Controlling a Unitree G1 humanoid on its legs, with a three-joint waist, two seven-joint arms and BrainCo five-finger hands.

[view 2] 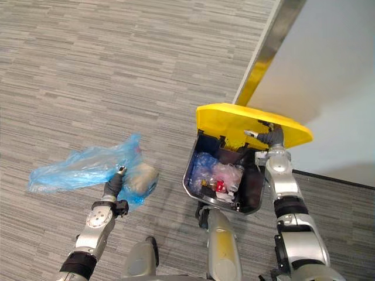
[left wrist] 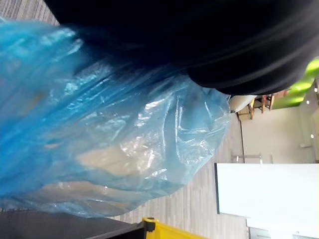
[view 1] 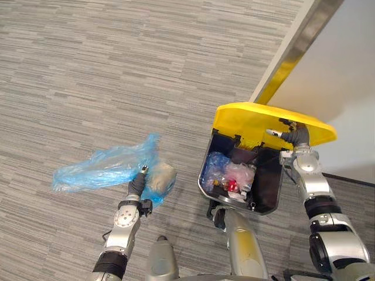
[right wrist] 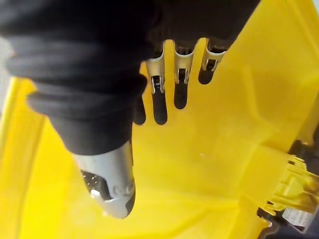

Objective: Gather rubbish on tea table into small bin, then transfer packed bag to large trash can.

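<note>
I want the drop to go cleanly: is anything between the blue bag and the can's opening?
Nothing visible. The right hand props the yellow lid up, so the can is open. The bag, at the left hand, is beside it over bare carpet. Rubbish already lies inside.

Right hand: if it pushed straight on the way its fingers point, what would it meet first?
The yellow lid, on its underside. The right hand holds its straight fingers at or against that surface, though exact contact is hard to judge.
</note>
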